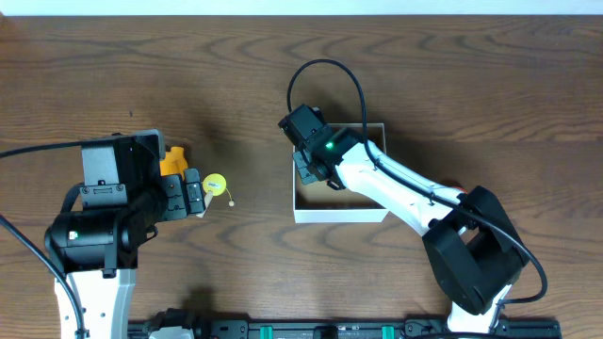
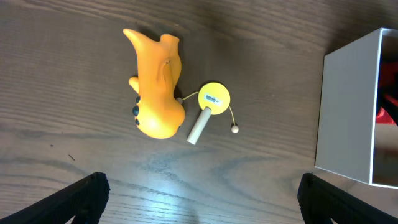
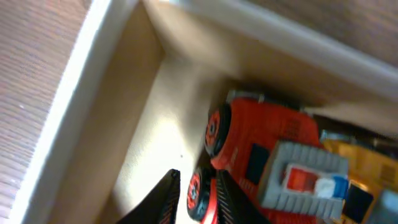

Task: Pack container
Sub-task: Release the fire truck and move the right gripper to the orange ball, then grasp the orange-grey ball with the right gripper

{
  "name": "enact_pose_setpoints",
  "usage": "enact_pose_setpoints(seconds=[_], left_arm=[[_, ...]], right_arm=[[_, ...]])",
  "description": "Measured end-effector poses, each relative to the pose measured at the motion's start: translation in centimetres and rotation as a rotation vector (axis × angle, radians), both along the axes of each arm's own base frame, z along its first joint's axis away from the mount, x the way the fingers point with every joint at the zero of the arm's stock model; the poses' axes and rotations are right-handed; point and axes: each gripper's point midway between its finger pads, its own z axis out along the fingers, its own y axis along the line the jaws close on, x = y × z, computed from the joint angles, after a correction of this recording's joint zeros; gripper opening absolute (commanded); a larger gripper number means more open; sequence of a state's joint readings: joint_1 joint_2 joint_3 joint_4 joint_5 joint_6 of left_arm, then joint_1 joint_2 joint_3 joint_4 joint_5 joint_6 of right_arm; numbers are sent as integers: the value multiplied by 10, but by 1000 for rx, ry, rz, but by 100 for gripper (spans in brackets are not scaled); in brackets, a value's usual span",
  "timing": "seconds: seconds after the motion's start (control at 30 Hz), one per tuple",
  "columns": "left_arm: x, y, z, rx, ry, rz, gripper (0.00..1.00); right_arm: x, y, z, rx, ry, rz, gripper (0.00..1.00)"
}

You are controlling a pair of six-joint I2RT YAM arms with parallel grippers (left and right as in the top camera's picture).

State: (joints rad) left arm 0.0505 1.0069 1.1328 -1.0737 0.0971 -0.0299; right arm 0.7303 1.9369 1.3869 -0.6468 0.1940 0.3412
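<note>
Container: a white-walled box with a tan inside, standing right of the table's middle, its open top facing up.
Right gripper: reaches down into the left part of the container. Its dark fingers stand a narrow gap apart with one wheel of the car between them; whether they press on it I cannot tell.
Red toy car: lies on the container's floor near a corner, red body with grey parts.
Yellow thing: just beside the car inside the box, too blurred to name.
Left gripper: hangs over the left part of the table, fingers spread wide and holding nothing.
Orange toy: lies on the table left of the container, well apart from it.
Yellow disc: on a short pale stick, just right of the orange toy.
</note>
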Motion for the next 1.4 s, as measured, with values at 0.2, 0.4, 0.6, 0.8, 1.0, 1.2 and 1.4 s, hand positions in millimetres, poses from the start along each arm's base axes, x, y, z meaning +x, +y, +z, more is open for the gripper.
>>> enact_pose_setpoints(seconds=[0.2, 0.4, 0.6, 0.8, 1.0, 1.2, 1.4], left_arm=[[0, 0, 0, 0, 0, -1, 98], [0, 0, 0, 0, 0, -1, 98], [0, 0, 0, 0, 0, -1, 98], [0, 0, 0, 0, 0, 0, 98], [0, 0, 0, 0, 1, -1, 98], [0, 0, 0, 0, 0, 0, 98], [0, 0, 0, 0, 0, 0, 98]], right_arm=[[8, 15, 6, 24, -47, 104, 24], [13, 17, 13, 11, -71, 134, 36], [27, -16, 66, -2, -122, -29, 66], [28, -136, 164, 100, -184, -440, 99], [-16, -259, 179, 132, -67, -878, 99], [-42, -313, 143, 144, 69, -1110, 99], [-60, -321, 84, 157, 187, -1177, 99]])
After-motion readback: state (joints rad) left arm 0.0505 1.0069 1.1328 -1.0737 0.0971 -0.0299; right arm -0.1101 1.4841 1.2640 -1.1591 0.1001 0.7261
